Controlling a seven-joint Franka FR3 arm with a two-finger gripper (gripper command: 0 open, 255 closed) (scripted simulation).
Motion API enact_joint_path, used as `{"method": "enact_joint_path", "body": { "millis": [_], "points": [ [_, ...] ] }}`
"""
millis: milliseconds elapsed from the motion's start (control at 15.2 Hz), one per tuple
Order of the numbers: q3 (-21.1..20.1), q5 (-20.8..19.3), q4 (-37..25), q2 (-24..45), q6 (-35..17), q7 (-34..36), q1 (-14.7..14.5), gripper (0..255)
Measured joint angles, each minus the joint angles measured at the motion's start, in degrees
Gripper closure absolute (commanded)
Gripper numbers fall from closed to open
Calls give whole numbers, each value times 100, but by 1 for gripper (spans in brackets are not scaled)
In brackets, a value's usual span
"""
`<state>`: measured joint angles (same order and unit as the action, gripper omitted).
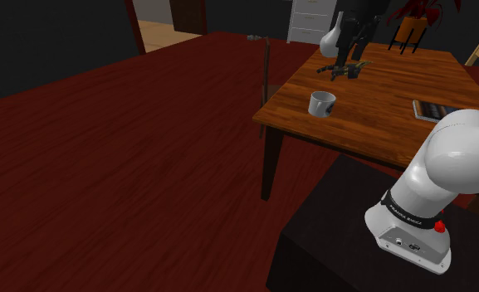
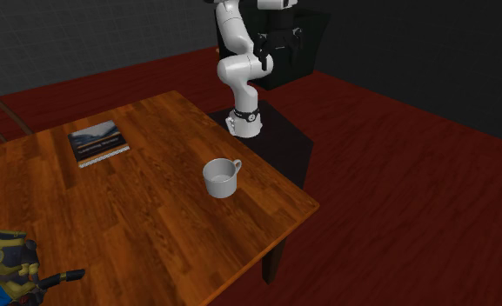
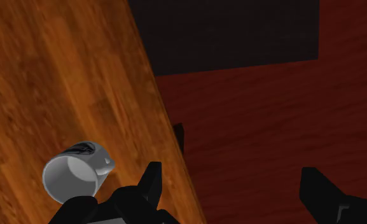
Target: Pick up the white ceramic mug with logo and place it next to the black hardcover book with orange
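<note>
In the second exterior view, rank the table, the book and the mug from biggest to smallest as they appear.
1. The table, by far the largest.
2. The book, lying flat and covering somewhat more of the picture than the mug.
3. The mug, smallest. It sits nearer the camera, so the true gap is unsure.

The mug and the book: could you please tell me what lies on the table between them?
Nothing lies there: the second exterior view shows bare wooden table between the mug and the book.

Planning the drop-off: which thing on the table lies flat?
The book, flat, cover up; the white mug stands upright and the colourful object is bulky.
</note>
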<state>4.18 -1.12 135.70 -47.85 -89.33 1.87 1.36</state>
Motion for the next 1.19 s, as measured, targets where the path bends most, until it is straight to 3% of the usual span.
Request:
{"method": "enact_joint_path", "body": {
  "millis": [198, 594, 1188],
  "points": [
    [143, -95, 123, 19, -139, -159, 36, 0],
    [825, -503, 396, 462, -863, -903, 185, 0],
    [1937, -828, 258, 1783, -2095, -2107, 260, 0]
  ]
}}
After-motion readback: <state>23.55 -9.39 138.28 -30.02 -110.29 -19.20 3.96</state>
